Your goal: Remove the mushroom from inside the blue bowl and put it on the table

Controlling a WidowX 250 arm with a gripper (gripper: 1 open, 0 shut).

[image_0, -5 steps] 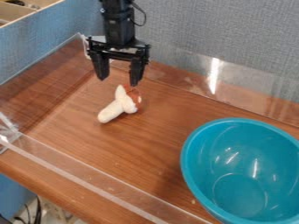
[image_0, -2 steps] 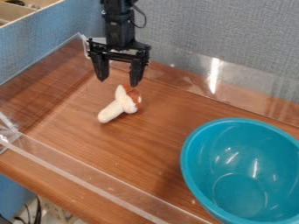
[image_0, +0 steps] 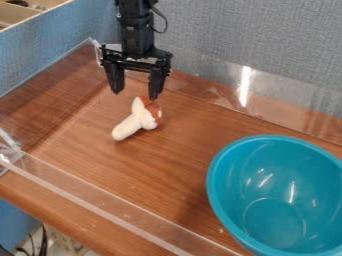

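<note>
Toy mushroom (image_0: 135, 119) already out of the blue bowl (image_0: 277, 196) and lying on the wooden surface (image_0: 170, 162), well apart from it. Hand (image_0: 135, 83) spread wide, holding nothing, just above and beyond the mushroom (near the cap end). Nothing left to do, seemingly, except perhaps retreat.
</note>
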